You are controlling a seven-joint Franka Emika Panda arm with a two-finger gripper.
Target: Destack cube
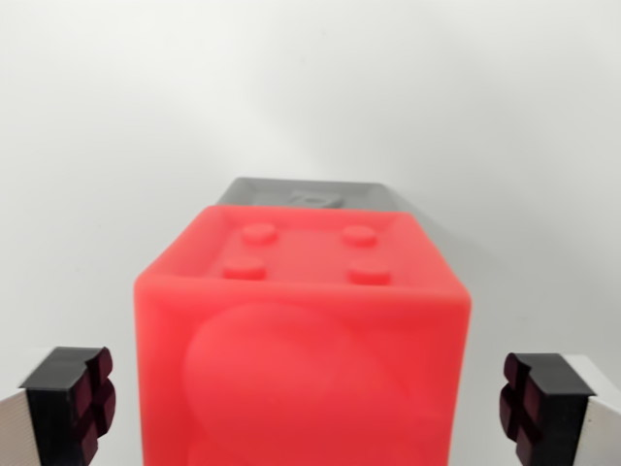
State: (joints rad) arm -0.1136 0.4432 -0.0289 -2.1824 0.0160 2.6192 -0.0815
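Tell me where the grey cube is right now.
In the wrist view the grey cube sits at centre, directly behind the red cube, only its top edge showing above it, against the white surface.

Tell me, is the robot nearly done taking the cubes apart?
Not yet. Done so far: the open gripper has lined up, a finger on each side of the red cube without touching it. In hand: closing in for the grab. Left: squeeze, lift, and set it down away from the grey cube peeking out behind.
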